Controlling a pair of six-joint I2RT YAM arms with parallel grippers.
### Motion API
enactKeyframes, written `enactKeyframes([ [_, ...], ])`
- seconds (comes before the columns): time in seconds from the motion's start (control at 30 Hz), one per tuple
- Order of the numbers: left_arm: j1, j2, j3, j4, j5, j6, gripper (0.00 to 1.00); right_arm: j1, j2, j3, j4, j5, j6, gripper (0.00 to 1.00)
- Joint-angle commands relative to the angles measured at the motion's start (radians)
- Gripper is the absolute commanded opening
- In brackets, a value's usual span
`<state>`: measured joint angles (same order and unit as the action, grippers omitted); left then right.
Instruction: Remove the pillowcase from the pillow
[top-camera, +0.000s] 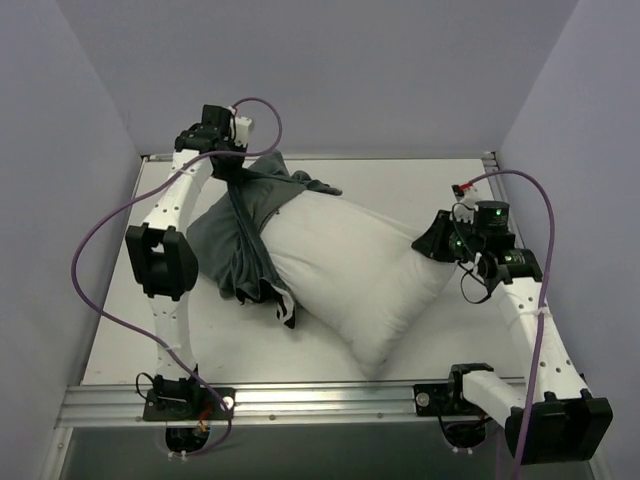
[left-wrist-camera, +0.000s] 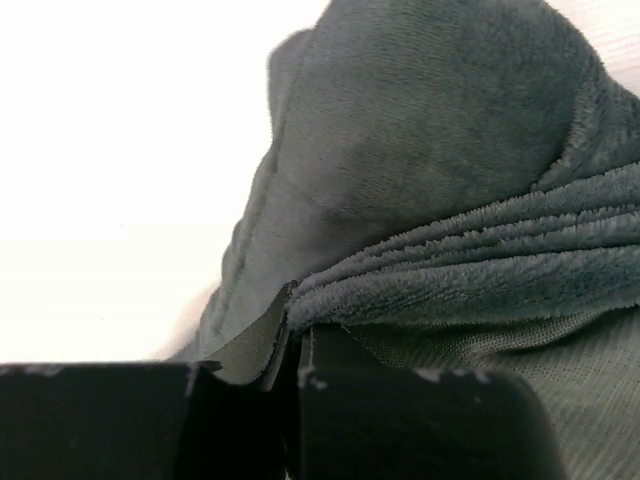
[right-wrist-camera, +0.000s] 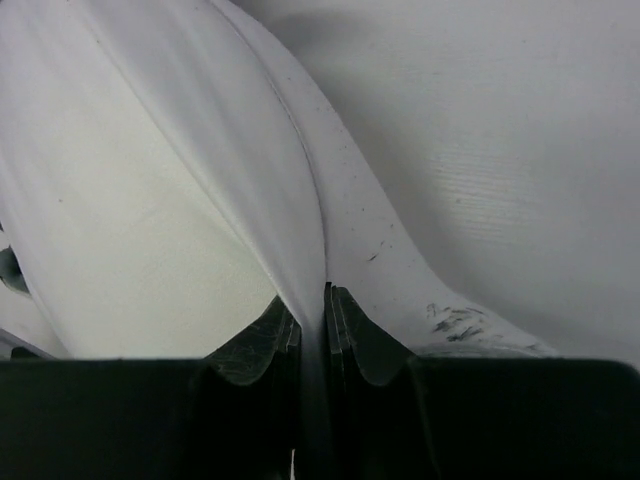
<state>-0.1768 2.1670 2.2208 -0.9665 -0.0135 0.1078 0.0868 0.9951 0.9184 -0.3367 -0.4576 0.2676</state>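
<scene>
Pinches pillowcase (top-camera: 240, 235) in left tool (top-camera: 232, 170), 10 o'clock. Pinches pillow (top-camera: 350, 260) in right tool (top-camera: 432, 240), 3 o'clock.

A white table (top-camera: 410, 190) carries 1 plump white pillow (top-camera: 350, 265) lying diagonally, with the grey pillowcase (top-camera: 215, 245) bunched around its far-left end.

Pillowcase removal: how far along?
Done: most of the pillow lies bare, the pillowcase bunched grey side out around its left end. In hand: left gripper clamped on the pillowcase, right gripper pinching a pillow corner. Left: slide the last bunched cloth off that end.
</scene>
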Motion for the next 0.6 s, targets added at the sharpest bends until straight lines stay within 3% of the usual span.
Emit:
enactKeyframes([
  [0.0, 0.212, -0.070, -0.003, 0.196, -0.275, 0.119, 0.02, -0.186, 0.002, 0.105, -0.229, 0.083, -0.122, 0.00],
  [0.17, 0.296, -0.059, 0.005, 0.187, -0.287, 0.136, 0.02, -0.252, 0.045, 0.203, -0.245, 0.102, -0.139, 0.00],
  [0.23, 0.304, -0.085, -0.018, 0.154, -0.147, 0.160, 0.08, -0.262, 0.051, 0.192, -0.216, 0.077, -0.131, 0.00],
  [0.27, 0.298, -0.104, -0.038, 0.120, -0.076, 0.170, 0.32, -0.262, 0.062, 0.183, -0.208, 0.060, -0.117, 0.00],
  [0.3, 0.292, -0.127, -0.093, 0.108, -0.009, 0.179, 0.49, -0.262, 0.071, 0.175, -0.205, 0.051, -0.117, 0.00],
  [0.33, 0.277, -0.178, -0.120, 0.094, 0.114, 0.185, 0.64, -0.260, 0.076, 0.169, -0.202, 0.033, -0.116, 0.00],
  [0.4, 0.266, -0.267, -0.189, 0.048, 0.225, 0.190, 0.94, -0.257, 0.079, 0.146, -0.191, 0.011, -0.110, 0.00],
  [0.43, 0.264, -0.295, -0.208, 0.025, 0.327, 0.190, 0.94, -0.256, 0.074, 0.137, -0.174, 0.001, -0.102, 0.00],
  [0.57, 0.276, -0.424, -0.268, -0.030, 0.402, 0.205, 0.94, -0.243, 0.076, 0.108, -0.154, -0.049, -0.093, 0.00],
])
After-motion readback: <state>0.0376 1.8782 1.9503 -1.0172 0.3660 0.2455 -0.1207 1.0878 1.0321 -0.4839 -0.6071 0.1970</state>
